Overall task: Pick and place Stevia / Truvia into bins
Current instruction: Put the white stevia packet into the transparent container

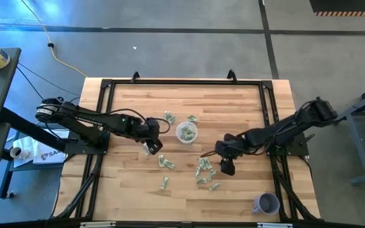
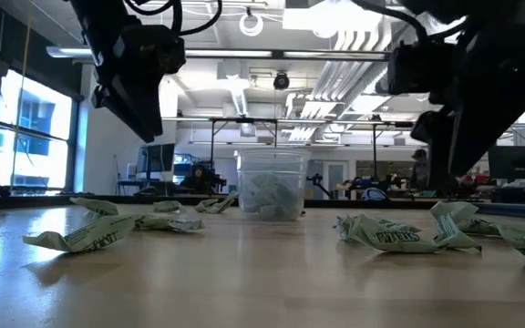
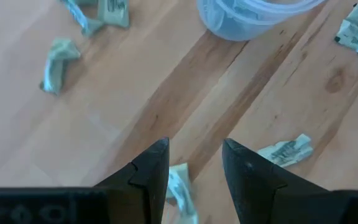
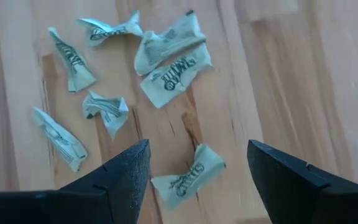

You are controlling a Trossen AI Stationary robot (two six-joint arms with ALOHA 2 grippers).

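Note:
Green and white Stevia packets [image 1: 203,171] lie crumpled and scattered on the wooden table around the bin, a clear cup [image 1: 186,132] that stands upright with packets inside [image 2: 270,193]. My left gripper [image 1: 151,147] hangs above the table just left of the cup, with nothing between its fingers. My right gripper [image 1: 225,168] is open, pointing steeply down over the cluster of packets right of the cup. One packet [image 4: 188,177] lies on the wood below the gap between its fingers [image 4: 197,146], and nothing touches them. My left gripper is empty, with a packet [image 3: 178,186] lying below the gap between its two fingers. The fingers slant steeply down from the table's left. The packet is on the table. How far back it reaches is hidden.
A lavender cup [image 1: 267,203] stands near the table's front right corner. More packets lie behind the clear cup [image 1: 170,118] and in front of it [image 1: 165,163]. A black frame [image 1: 182,81] borders the table's far edge and both sides.

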